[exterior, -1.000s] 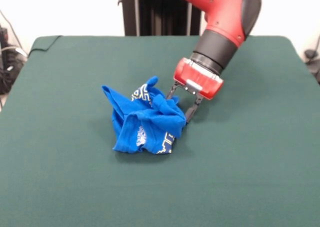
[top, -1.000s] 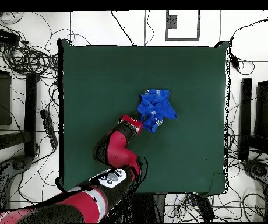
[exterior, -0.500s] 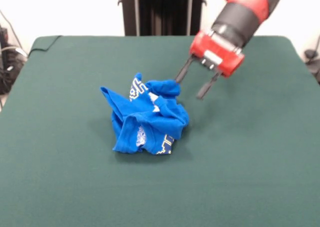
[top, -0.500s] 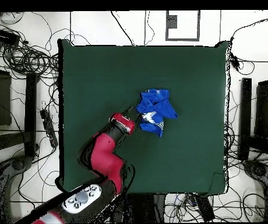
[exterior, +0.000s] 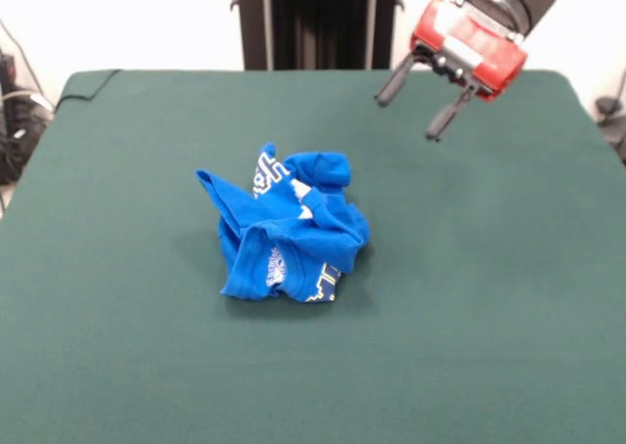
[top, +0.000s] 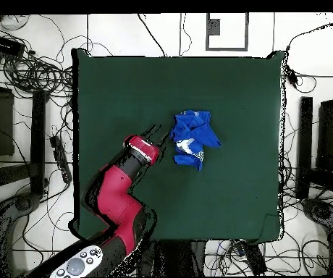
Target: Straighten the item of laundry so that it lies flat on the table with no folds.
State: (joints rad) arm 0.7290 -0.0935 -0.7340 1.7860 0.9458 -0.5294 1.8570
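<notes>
One blue T-shirt [exterior: 289,234] lies crumpled in a heap near the middle of the green counter [exterior: 147,366], its cloth bunched and folded over itself, with scraps of white and yellow print showing at the near edge and at the top of the heap. Beyond the T-shirt, off to one side, the red hand [exterior: 411,111] hangs above the counter, fingers [exterior: 389,84] spread apart and holding nothing, clear of the cloth.

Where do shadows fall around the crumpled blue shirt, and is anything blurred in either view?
Front view: a soft dark shadow hugs the shirt along its near edge on the table; the raised tool looks slightly smeared. Overhead view: the shirt casts hardly any visible shadow.
</notes>
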